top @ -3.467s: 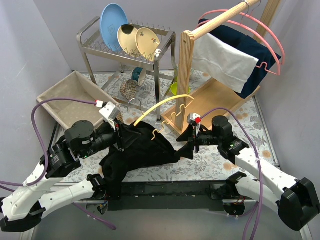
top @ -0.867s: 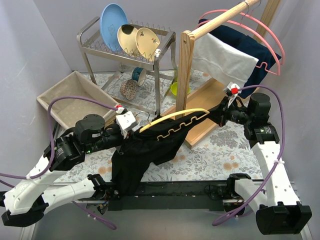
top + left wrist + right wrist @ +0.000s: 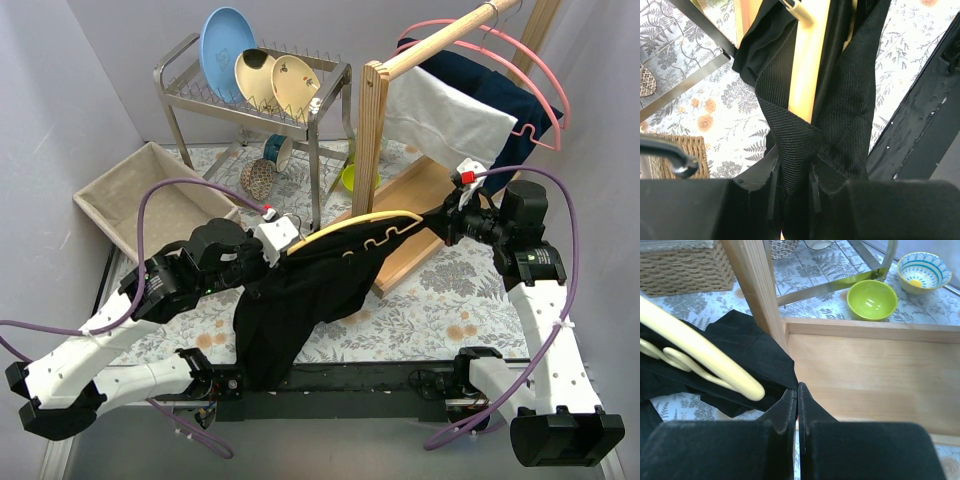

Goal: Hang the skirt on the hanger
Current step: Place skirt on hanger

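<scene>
The black skirt (image 3: 300, 300) is stretched in the air between both grippers, and its lower part hangs down toward the table's front edge. The pale yellow hanger (image 3: 350, 222) lies along its upper edge, partly wrapped in the cloth. My left gripper (image 3: 272, 252) is shut on a bunched fold of the skirt (image 3: 850, 100), around the hanger's bar (image 3: 807, 75); the fold fills the left gripper (image 3: 792, 185). My right gripper (image 3: 447, 222) is shut on the skirt's corner (image 3: 755, 355), beside the hanger's rounded end (image 3: 700, 350). The right gripper (image 3: 797, 395) hovers over the wooden base.
A wooden clothes rack (image 3: 375, 130) with a plank base (image 3: 420, 190) stands at the back right, carrying pink hangers (image 3: 530, 70) with white and navy garments. A metal dish rack (image 3: 250, 95) holds plates; a wicker basket (image 3: 150, 195) sits left. A green bowl (image 3: 872, 299) lies near the post.
The right gripper carried the skirt's corner from the table's middle to the wooden base, stretching the skirt. In the last second the left gripper moved right and away, shifting the skirt and hanger.
</scene>
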